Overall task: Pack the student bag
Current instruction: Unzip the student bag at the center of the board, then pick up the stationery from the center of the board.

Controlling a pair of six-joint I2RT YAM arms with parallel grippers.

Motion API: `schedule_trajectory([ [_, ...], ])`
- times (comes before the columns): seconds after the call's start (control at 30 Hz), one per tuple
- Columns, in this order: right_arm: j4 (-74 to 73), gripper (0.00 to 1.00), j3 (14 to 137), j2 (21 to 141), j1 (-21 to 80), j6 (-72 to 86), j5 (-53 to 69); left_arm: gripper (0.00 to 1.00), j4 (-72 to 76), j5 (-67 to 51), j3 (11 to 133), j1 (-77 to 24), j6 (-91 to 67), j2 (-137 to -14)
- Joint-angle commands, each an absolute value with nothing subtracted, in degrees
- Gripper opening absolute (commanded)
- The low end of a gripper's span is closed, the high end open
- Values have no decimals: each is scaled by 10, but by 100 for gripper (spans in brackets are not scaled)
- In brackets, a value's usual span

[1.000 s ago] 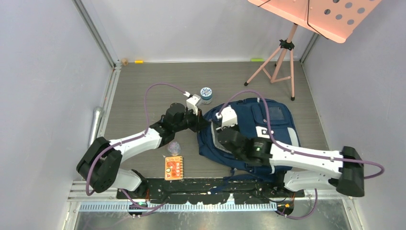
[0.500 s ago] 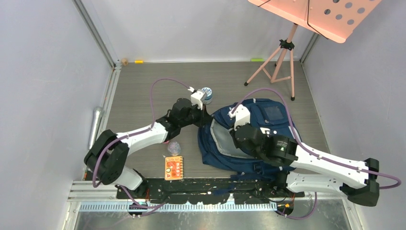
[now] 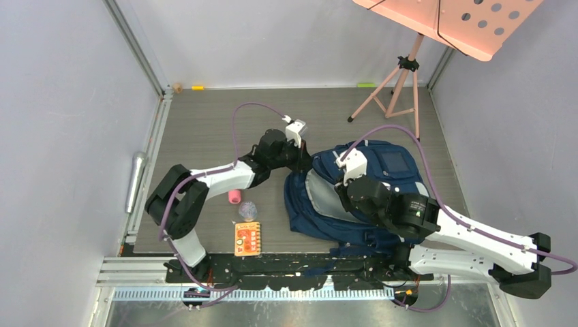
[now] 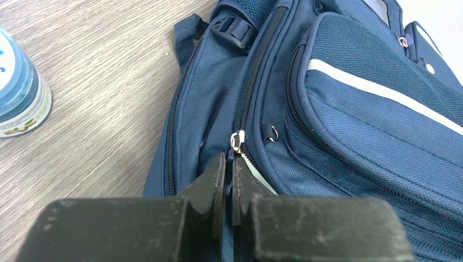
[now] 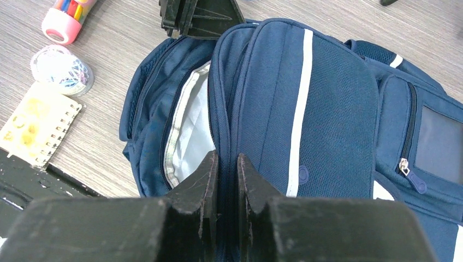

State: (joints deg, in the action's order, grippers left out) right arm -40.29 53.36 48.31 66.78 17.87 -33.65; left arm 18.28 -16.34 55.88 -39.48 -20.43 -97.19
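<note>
The student bag (image 3: 388,178), navy with pale stripes, lies flat on the wooden floor. Its main compartment gapes, showing the pale lining (image 5: 191,128). My left gripper (image 4: 229,164) is shut on the blue zip pull just below the metal slider (image 4: 237,140), at the bag's far left corner (image 3: 305,161). My right gripper (image 5: 226,162) is shut on the fabric ridge between the main opening and the striped front pocket (image 5: 306,103); from above it sits mid-bag (image 3: 346,181).
A pink-capped pen holder (image 3: 234,197), a round clear case (image 3: 248,210) and a yellow spiral notebook (image 3: 247,238) lie left of the bag. A blue jar (image 4: 19,93) stands by the left gripper. A pink music stand (image 3: 399,75) rises at the far right.
The left gripper has travelled right and away along the bag's edge, and the opening has widened. The right gripper has shifted right with the fabric. The pink item has come into sight.
</note>
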Motion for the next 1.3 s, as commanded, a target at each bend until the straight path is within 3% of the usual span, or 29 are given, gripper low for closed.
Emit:
schedule_trajectory([
  [0.0,-420,0,575,458,674,176,-325,0,233,-116,588,-370,-186,-997],
  [0.1,-421,1,575,457,674,182,-360,3,216,-114,585,-368,-181,-984],
  [0.27,-423,1,575,462,674,182,-404,55,144,-98,572,-356,-172,-917],
  [0.33,-420,1,574,466,674,178,-415,69,114,-82,568,-352,-158,-883],
  [0.43,-417,1,574,473,674,172,-429,80,48,-64,588,-343,-139,-862],
  [0.8,-394,0,571,489,674,168,-440,99,-125,-44,796,-291,-169,-1025],
  [1.27,-362,1,553,499,674,171,-418,100,-177,-47,999,-292,-175,-1225],
])
